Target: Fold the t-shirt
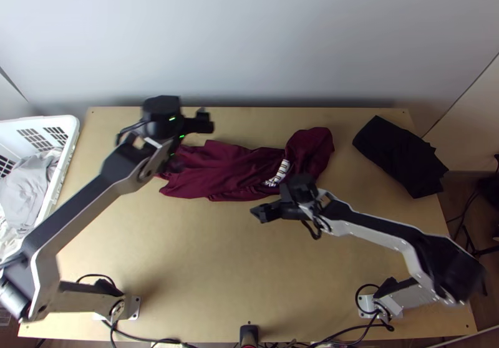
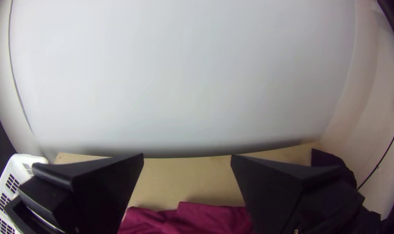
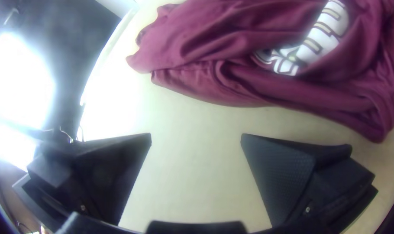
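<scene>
In the top view, the left gripper point(image 1: 191, 137) is over the left end of the maroon t-shirt point(image 1: 231, 167), and the right gripper point(image 1: 272, 199) is at its near edge, below the white print. The shirt lies bunched and wrinkled in a long strip, its right end heaped up. In the left wrist view, the left gripper point(image 2: 187, 157) is open, with part of the shirt point(image 2: 197, 219) beyond and below its fingers. The right gripper point(image 3: 196, 136) stands open over bare wood in the right wrist view, apart from the shirt point(image 3: 231, 43).
A black folded cloth point(image 1: 399, 158) lies at the table's right side. At the far left stands a white basket point(image 1: 70, 137) holding light cloths point(image 1: 28, 186). Bare table point(image 1: 218, 254) extends between the arms' bases, and a pale wall point(image 1: 249, 42) rises behind the table.
</scene>
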`<state>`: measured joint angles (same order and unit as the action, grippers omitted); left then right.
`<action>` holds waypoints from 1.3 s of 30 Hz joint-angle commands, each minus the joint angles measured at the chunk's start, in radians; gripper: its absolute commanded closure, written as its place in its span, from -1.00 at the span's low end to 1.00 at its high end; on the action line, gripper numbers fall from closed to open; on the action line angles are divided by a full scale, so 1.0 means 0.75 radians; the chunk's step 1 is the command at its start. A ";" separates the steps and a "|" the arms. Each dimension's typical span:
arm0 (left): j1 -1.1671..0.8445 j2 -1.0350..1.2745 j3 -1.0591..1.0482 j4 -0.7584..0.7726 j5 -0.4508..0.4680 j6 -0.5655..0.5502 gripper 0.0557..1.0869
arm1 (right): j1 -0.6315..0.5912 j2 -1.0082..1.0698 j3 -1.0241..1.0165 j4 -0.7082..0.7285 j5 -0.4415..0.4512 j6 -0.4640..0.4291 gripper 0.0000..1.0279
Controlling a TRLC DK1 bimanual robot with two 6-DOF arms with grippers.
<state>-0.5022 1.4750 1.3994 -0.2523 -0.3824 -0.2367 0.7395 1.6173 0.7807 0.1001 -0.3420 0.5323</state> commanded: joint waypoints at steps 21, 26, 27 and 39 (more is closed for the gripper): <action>0.271 -0.453 -0.506 0.032 0.013 0.017 -0.90 | 0.090 0.425 0.491 -0.035 0.137 -0.025 0.93; 0.281 -0.457 -0.522 0.048 0.013 0.017 -0.90 | 0.090 0.355 0.475 -0.123 0.145 -0.068 0.95; 0.285 -0.459 -0.522 0.048 0.013 0.017 -0.90 | 0.088 0.323 0.462 -0.123 0.145 -0.068 0.95; 0.314 -0.457 -0.581 0.066 0.021 0.019 -0.90 | 0.033 -0.168 0.325 -0.416 0.139 -0.129 0.95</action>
<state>-0.2779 1.1339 0.9905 -0.2115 -0.3672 -0.2195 0.7765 1.6794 1.0920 -0.0898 -0.2348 0.4709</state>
